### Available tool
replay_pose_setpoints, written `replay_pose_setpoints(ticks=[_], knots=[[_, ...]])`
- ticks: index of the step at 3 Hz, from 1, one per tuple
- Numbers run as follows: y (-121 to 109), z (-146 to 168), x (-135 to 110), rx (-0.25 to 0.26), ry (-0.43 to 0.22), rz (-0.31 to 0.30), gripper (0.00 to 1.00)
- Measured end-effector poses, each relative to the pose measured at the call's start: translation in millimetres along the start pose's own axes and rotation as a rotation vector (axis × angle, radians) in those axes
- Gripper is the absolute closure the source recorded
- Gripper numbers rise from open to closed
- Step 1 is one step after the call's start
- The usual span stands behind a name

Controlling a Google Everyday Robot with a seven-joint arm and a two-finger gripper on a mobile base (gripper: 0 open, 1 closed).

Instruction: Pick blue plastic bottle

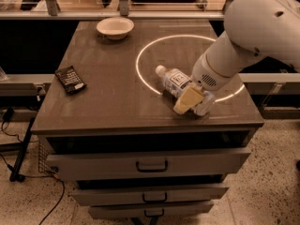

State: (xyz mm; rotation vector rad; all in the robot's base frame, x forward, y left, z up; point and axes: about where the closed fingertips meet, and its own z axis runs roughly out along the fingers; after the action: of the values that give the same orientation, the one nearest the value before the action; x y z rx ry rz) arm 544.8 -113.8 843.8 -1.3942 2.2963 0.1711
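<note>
The blue plastic bottle [178, 82] lies on its side on the wooden cabinet top [112, 88], white cap pointing up-left, inside a glowing white ring. My gripper [188, 100] hangs from the white arm that comes in from the upper right. Its cream-coloured fingers are low over the bottle's lower, right-hand end, close to the cabinet's front edge. The bottle's base is partly hidden behind the gripper.
A white bowl [115, 27] stands at the back left of the top. A dark snack packet [70, 79] lies near the left edge. Drawers with handles [151, 165] are below the top. A glass partition runs along the back.
</note>
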Motion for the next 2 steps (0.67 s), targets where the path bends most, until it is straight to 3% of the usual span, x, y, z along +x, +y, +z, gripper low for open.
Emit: replay_pose_setpoints(ticks=[1,2], knots=[[-10,4,-9,0.001,-0.037,-0.004,0.63],[-16,-4,-30,-0.002,-0.096,-0.028,0.87]])
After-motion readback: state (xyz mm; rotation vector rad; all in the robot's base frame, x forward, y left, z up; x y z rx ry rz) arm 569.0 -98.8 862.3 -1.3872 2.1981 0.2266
